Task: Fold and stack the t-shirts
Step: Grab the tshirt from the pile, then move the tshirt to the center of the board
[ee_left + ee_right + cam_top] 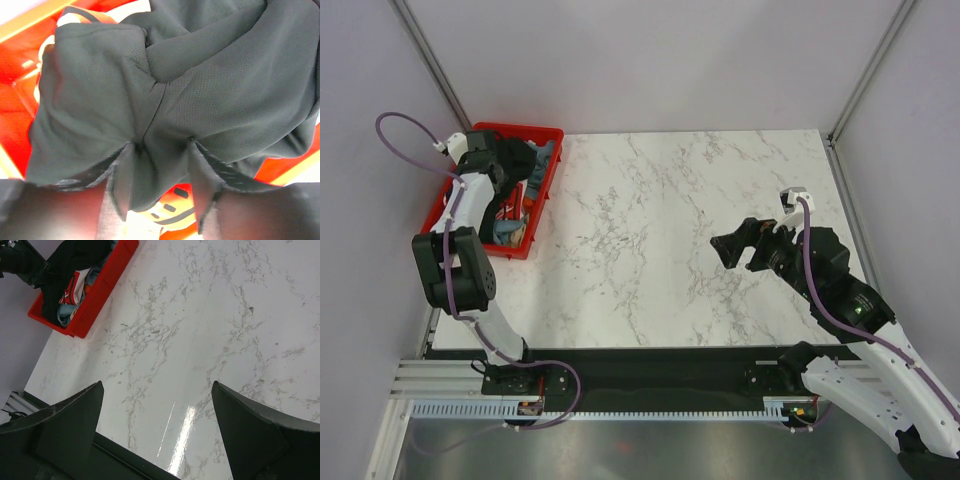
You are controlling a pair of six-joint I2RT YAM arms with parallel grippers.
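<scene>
A plain black t-shirt lies bunched on top of the pile in the red bin at the table's far left. My left gripper reaches down into the bin. In the left wrist view the left gripper has its fingers pushed into the black cloth, still apart, with a fold of it hanging between them. A grey-blue t-shirt and a red and white one lie under it. My right gripper hovers open over the right part of the marble table, and the right gripper holds nothing.
The bin's red wall stands along the table's left edge, close to the grey side wall. Bare marble spreads between the bin and the right arm. A black strip and the arm bases run along the near edge.
</scene>
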